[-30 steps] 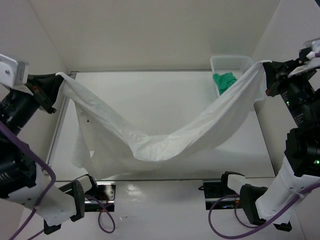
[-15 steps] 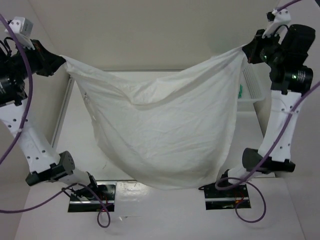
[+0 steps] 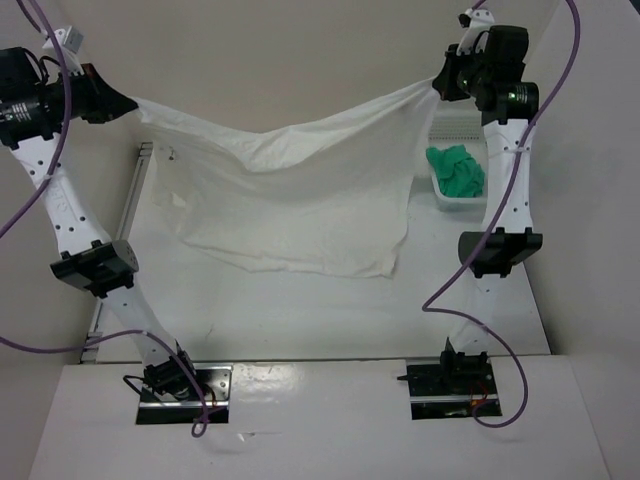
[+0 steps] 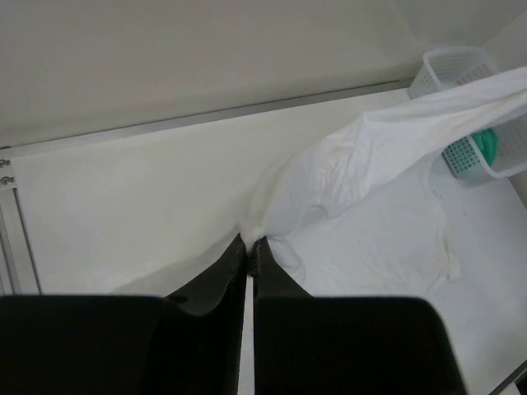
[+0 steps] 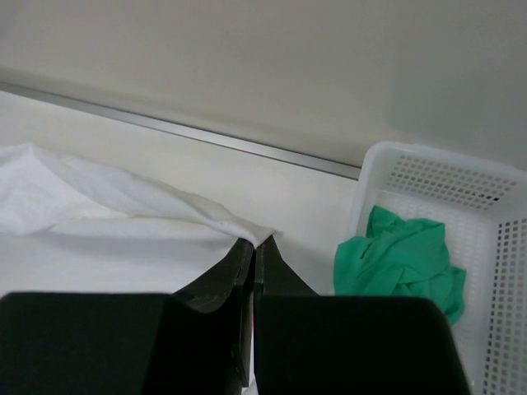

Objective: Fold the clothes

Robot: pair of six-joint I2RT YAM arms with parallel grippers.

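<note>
The clothes (image 3: 300,200), one large plain white garment, hang spread like a sheet between my two raised arms, sagging in the middle, the lower hem near the table. At the upper left my left gripper (image 3: 128,104) is shut on one top corner. The right gripper (image 3: 438,84) at the upper right is shut on the other corner. From the left wrist, black fingers pinch the clothes (image 4: 370,156) at the left gripper (image 4: 249,241) tips. From the right wrist, the clothes (image 5: 107,197) trail left from the closed right gripper (image 5: 255,243).
A white plastic mesh basket (image 3: 470,200) stands at the back right of the table, holding a small green cloth (image 3: 455,170); both also show from the right wrist as basket (image 5: 494,214) and green cloth (image 5: 399,255). A metal rail (image 3: 137,190) edges the table's left side.
Both arms have come down and moved toward the back, bringing the garment from a low sagging sling into a hanging spread sheet. The basket and green cloth show again.
</note>
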